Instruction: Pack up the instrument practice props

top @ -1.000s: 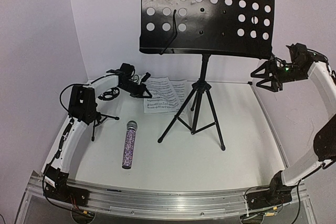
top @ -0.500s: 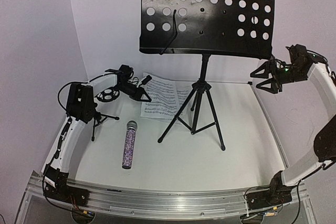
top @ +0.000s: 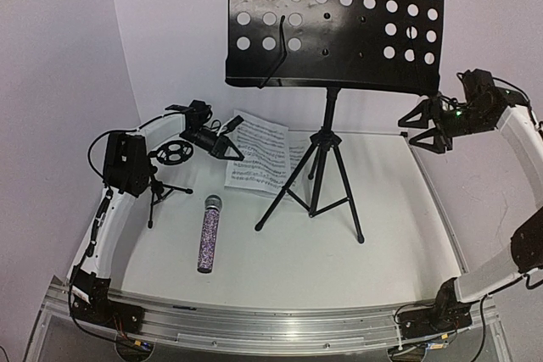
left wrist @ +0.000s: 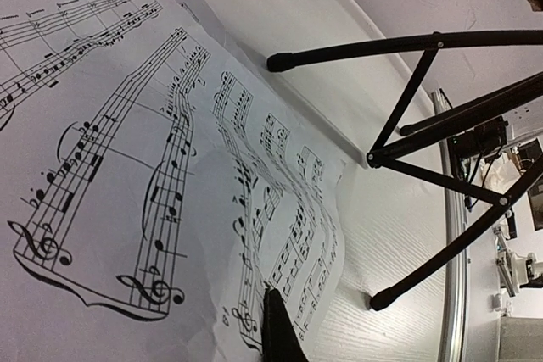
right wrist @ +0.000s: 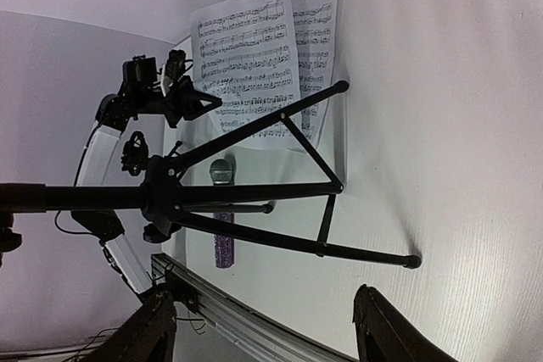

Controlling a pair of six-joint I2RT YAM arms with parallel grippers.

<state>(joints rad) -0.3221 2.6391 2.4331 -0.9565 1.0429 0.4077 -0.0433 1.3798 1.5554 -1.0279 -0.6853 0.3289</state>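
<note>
The left gripper [top: 231, 153] is pinched fully closed on the near-left edge of the sheet music [top: 259, 158]. The top page bows up off the table [top: 399, 235] where it is gripped. In the left wrist view one dark fingertip [left wrist: 276, 332] lies over the bottom staves of the curling page. A second page lies partly beneath the first, on the side away from the gripper.

Just behind this gripper, toward its own arm, the small mic stand [top: 154, 194] is upright on its three legs, with a round clip at the top. The microphone [top: 209, 233] lies flat on the table nearer the arm bases than the gripper, its mesh head pointing toward the gripper. Beyond the pages, past the fingertips, the music stand [top: 335, 23] is upright on its tripod, with one foot near the paper's edge.

The right gripper [top: 410, 135] hangs in the air with its jaws spread wide and nothing between them. It is just beside the lower right corner of the music stand's perforated desk but not touching it, and its fingertips point toward the stand.
</note>
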